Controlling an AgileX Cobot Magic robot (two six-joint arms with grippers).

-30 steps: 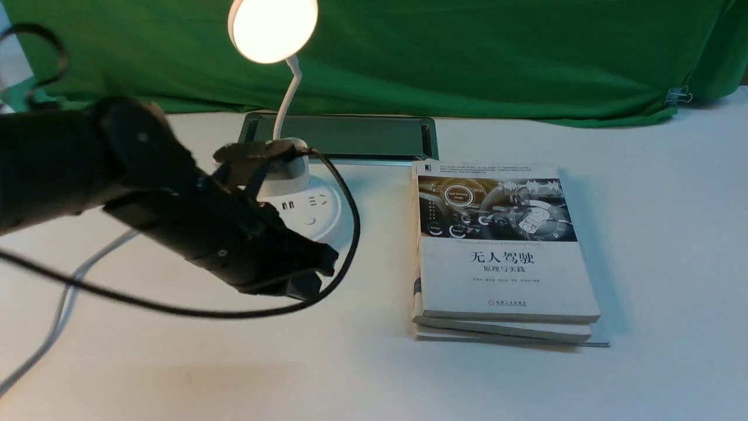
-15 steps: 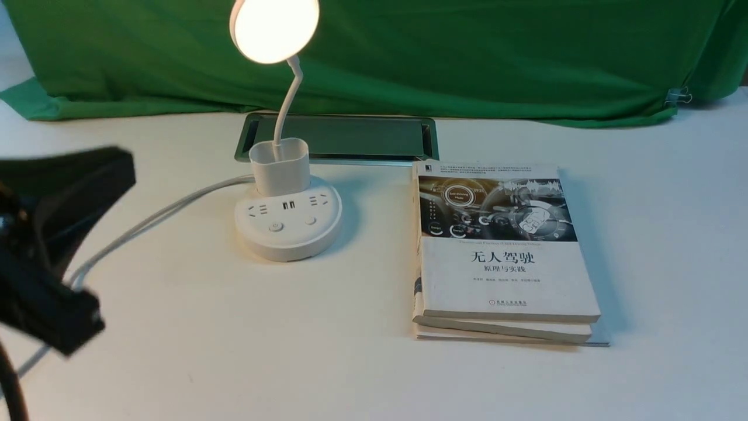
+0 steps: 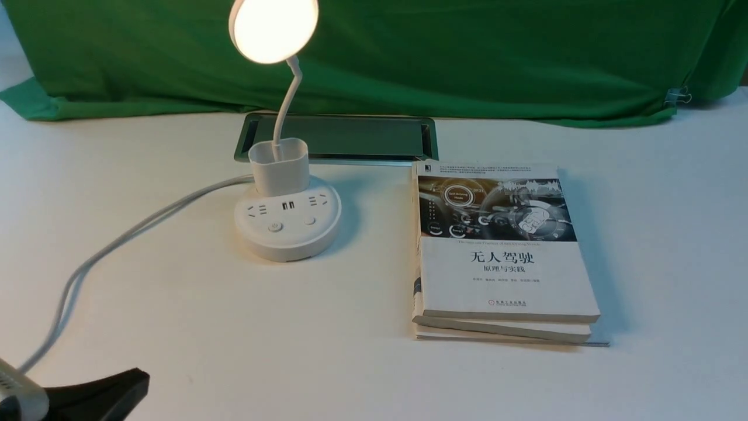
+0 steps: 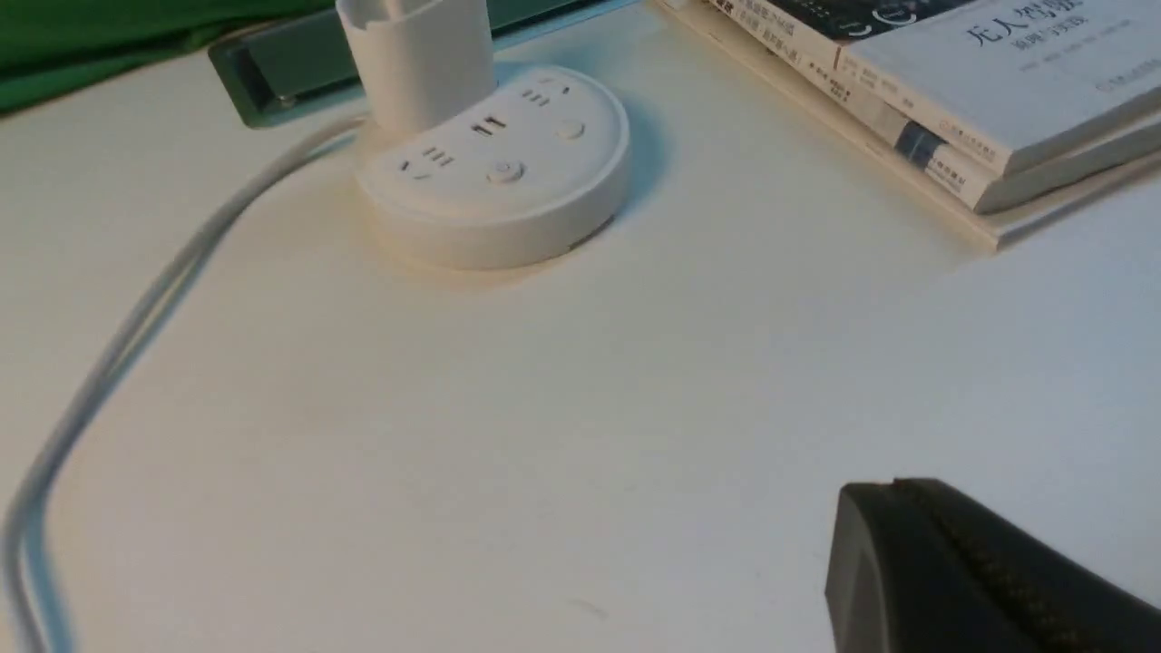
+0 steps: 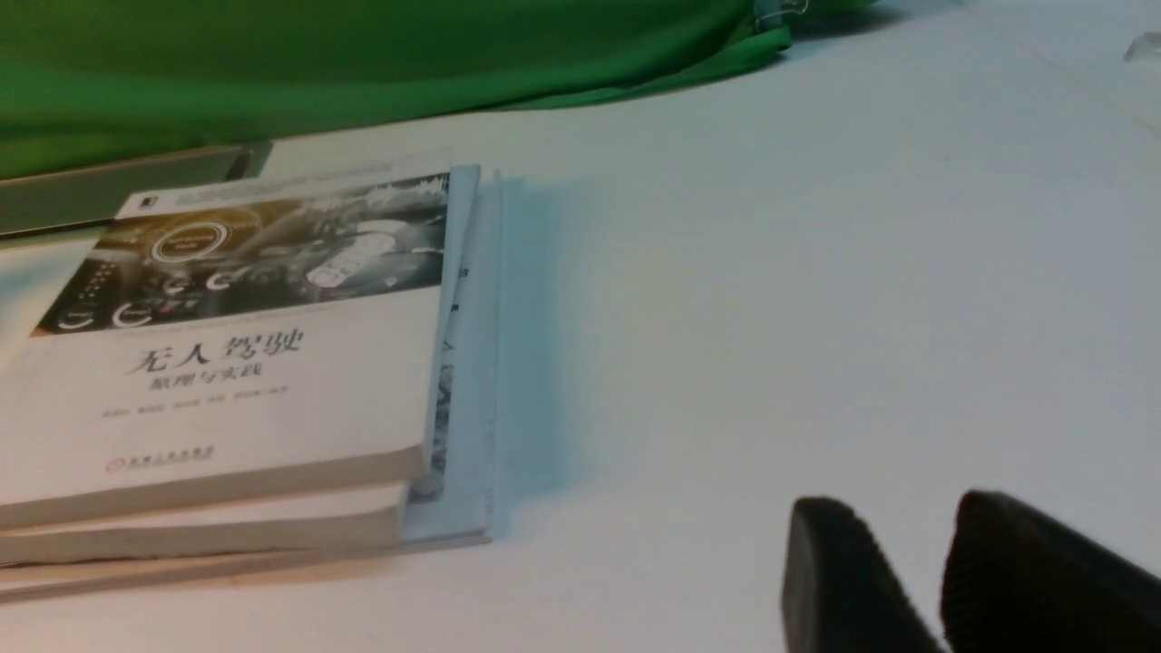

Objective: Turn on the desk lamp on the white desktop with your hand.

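Lamp work looks done: the desk lamp [image 3: 274,29] glows; your left gripper [image 3: 96,397], state unclear, sits well clear of it; right gripper [image 5: 943,580] is slightly parted, empty.

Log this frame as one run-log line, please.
lamp: white disc-headed desk lamp lit | left black gripper low at near edge, apart from lamp base | right black gripper beside stacked white books, empty
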